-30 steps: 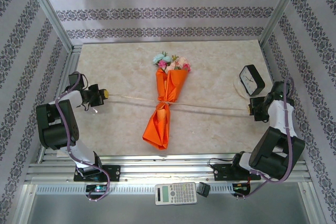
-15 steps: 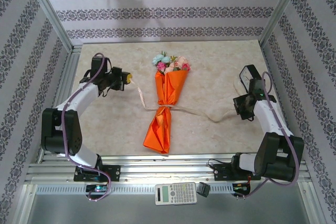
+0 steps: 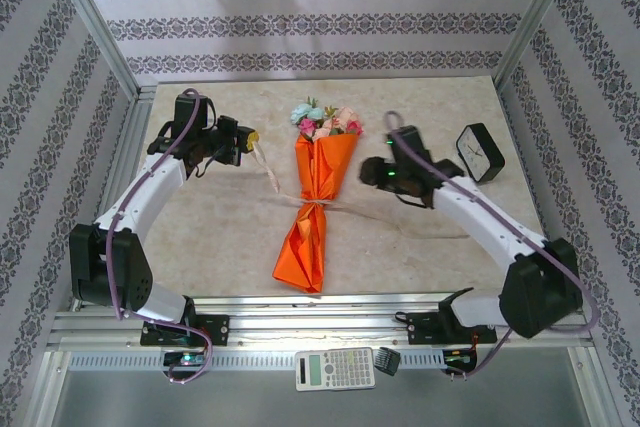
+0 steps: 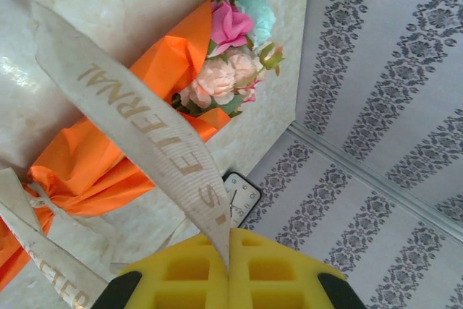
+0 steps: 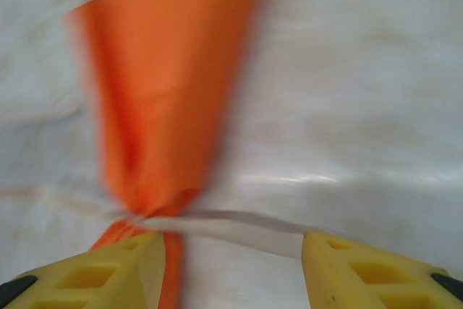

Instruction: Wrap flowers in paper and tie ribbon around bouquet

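Marble tabletop (image 3: 220, 237); ribbon (image 4: 137, 117) lettered "ETERNAL".

Robot test cell, lab-style, dressed as home interior. Aluminium frame posts (image 3: 95, 22) carry flat wall panels (image 3: 320, 22) papered in grey damask stripes. Marble-look tabletop (image 3: 230, 232) inside. Left arm (image 3: 140, 197) and right arm (image 3: 490, 219), both cabled, bolted to slotted metal rail (image 3: 300, 332) at near edge. Desk clock (image 3: 480, 152) on table, calculator (image 3: 334, 368) on front ledge.

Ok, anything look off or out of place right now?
Nothing spilled or damaged: the bouquet lies intact, the ribbon tied round its waist. Only strays: a black clock at far right, a calculator on the front rail.
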Robot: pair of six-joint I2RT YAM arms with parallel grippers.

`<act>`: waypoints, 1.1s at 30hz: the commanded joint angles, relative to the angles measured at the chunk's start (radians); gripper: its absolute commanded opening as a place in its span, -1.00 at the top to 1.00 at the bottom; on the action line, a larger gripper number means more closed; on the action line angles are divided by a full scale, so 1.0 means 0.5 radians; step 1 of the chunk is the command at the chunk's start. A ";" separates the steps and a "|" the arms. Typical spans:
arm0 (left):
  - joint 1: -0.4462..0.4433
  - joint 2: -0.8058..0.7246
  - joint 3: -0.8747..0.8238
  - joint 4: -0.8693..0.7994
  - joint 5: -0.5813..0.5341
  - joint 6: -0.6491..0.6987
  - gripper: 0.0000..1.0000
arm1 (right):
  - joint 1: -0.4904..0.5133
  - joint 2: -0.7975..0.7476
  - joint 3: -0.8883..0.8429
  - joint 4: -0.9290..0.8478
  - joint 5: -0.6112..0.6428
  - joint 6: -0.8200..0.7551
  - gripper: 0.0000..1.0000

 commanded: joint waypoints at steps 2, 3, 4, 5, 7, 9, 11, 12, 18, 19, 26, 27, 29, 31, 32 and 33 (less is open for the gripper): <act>-0.008 -0.046 0.113 -0.210 -0.045 0.126 1.00 | 0.328 0.356 0.239 0.538 -0.259 -0.707 0.00; -0.008 -0.048 0.121 -0.229 -0.045 0.138 1.00 | 0.370 0.454 0.292 0.623 -0.283 -0.769 -0.01; -0.009 -0.051 0.123 -0.235 -0.044 0.145 1.00 | 0.401 0.550 0.340 0.711 -0.342 -0.827 -0.01; -0.010 -0.053 0.120 -0.234 -0.039 0.143 1.00 | 0.428 0.624 0.391 0.756 -0.387 -0.875 -0.03; -0.004 -0.058 0.118 -0.232 -0.041 0.140 1.00 | 0.484 0.791 0.554 0.722 -0.470 -0.991 -0.05; 0.000 -0.058 0.124 -0.244 -0.042 0.157 1.00 | 0.526 0.895 0.651 0.693 -0.528 -1.078 -0.07; 0.007 -0.058 0.138 -0.255 -0.045 0.165 1.00 | 0.546 0.956 0.678 0.692 -0.504 -1.112 -0.08; 0.009 -0.058 0.142 -0.261 -0.047 0.171 1.00 | 0.551 0.977 0.676 0.699 -0.496 -1.112 -0.08; 0.033 -0.046 0.179 -0.294 -0.036 0.198 1.00 | 0.558 1.089 0.719 0.710 -0.545 -1.097 0.01; 0.042 -0.047 0.188 -0.309 -0.035 0.204 1.00 | 0.558 1.119 0.743 0.701 -0.547 -1.090 0.08; 0.120 -0.067 0.231 -0.607 -0.157 0.447 1.00 | 0.557 1.069 0.740 0.681 -0.453 -1.098 1.00; 0.137 -0.068 0.227 -0.699 -0.226 0.532 0.94 | 0.557 1.020 0.712 0.685 -0.454 -1.098 1.00; 0.178 -0.078 0.159 -0.816 -0.346 0.664 0.73 | 0.552 0.953 0.676 0.670 -0.496 -1.099 1.00; 0.214 -0.082 0.036 -0.862 -0.413 0.721 0.37 | 0.544 0.920 0.668 0.625 -0.569 -1.100 1.00; 0.221 -0.084 -0.024 -0.838 -0.387 0.711 0.25 | 0.544 0.916 0.670 0.593 -0.586 -1.108 1.00; 0.220 -0.083 -0.074 -0.796 -0.346 0.690 0.13 | 0.544 0.916 0.670 0.563 -0.609 -1.124 1.00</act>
